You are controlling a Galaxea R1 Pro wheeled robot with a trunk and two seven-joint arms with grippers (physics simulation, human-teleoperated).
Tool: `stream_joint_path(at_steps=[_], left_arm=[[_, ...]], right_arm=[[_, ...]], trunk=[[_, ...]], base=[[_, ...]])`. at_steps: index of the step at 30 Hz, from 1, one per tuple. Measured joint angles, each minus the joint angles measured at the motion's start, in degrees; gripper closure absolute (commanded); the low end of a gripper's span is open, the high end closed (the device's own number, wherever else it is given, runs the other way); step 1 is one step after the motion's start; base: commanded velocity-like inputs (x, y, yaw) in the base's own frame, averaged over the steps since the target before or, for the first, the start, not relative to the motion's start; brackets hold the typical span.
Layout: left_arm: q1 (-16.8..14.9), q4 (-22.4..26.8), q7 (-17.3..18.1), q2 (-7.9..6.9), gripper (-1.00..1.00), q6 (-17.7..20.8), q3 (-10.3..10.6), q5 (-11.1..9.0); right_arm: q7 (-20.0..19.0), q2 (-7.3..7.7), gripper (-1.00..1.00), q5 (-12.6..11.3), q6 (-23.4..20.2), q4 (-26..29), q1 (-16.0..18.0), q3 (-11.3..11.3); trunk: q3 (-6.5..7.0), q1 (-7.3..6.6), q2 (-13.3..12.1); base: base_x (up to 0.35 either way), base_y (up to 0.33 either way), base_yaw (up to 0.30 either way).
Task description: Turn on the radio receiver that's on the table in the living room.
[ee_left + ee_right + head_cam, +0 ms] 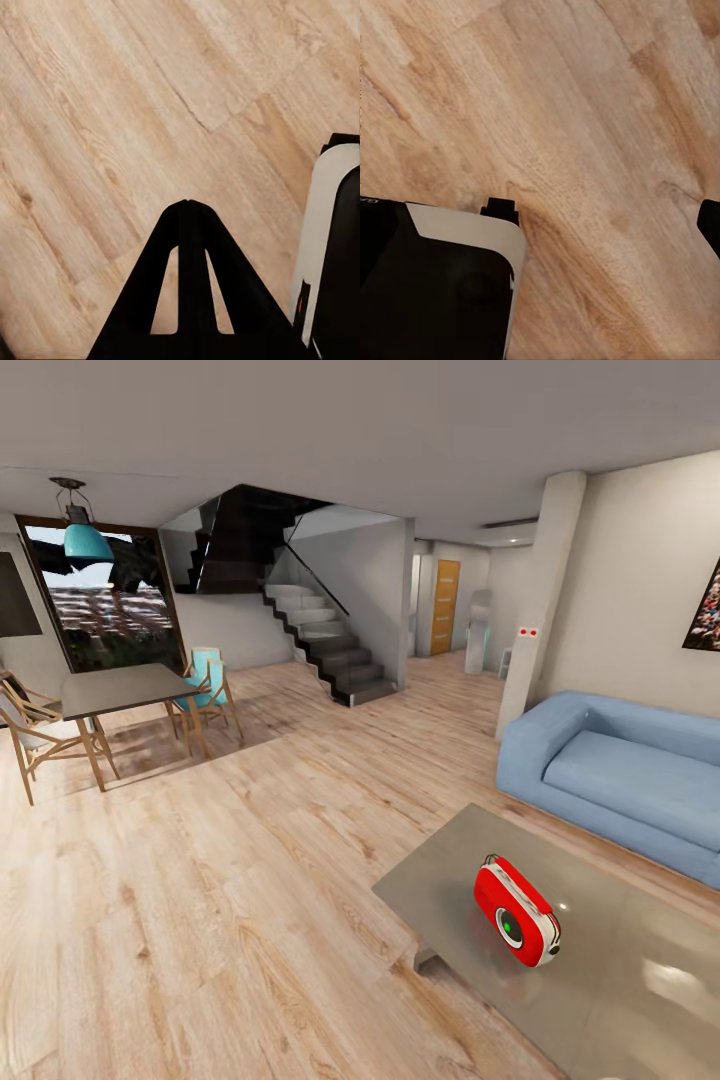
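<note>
The radio receiver [516, 911], a small red box with a white side band and a round dial, stands tilted on the low glossy grey-beige table [640, 980] at the lower right of the head view. Behind the table sits the living room's blue sofa [620, 775]. In the left wrist view my left gripper [187, 204] hangs over the wood floor, its two black fingers [214, 262] pressed together at the tips with nothing between them. My right gripper [537, 208] is spread wide over the floor, and one finger [711, 225] shows at the picture's edge.
A taller dark-topped dining table [120, 690] with wooden chairs [207, 695] stands at the far left. A dark staircase [330, 645] rises at the back, beside a white pillar [540, 600]. Light plank floor [230, 880] stretches between me and the low table. My white and black base [442, 292] shows in both wrist views.
</note>
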State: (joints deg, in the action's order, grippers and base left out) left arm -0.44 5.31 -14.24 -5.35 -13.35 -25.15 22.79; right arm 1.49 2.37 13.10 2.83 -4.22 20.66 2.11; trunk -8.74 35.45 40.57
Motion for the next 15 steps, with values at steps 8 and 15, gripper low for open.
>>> stream_joint_path(at_steps=[8,15], left_arm=[[0.0,-1.0,-0.9,2.29,1.00,0.1,0.0,-0.2],[0.0,-1.4,-0.9,7.13,1.00,0.0,0.0,-0.1]], right_arm=[[0.0,0.00,-1.00,0.0,0.0,0.0,0.0,0.0],[0.0,0.00,-1.00,0.0,0.0,0.0,0.0,0.0]], trunk=[[0.00,0.00,0.0],[0.00,0.00,0.0]], base=[[0.000,0.000,0.000],[0.000,0.000,0.000]])
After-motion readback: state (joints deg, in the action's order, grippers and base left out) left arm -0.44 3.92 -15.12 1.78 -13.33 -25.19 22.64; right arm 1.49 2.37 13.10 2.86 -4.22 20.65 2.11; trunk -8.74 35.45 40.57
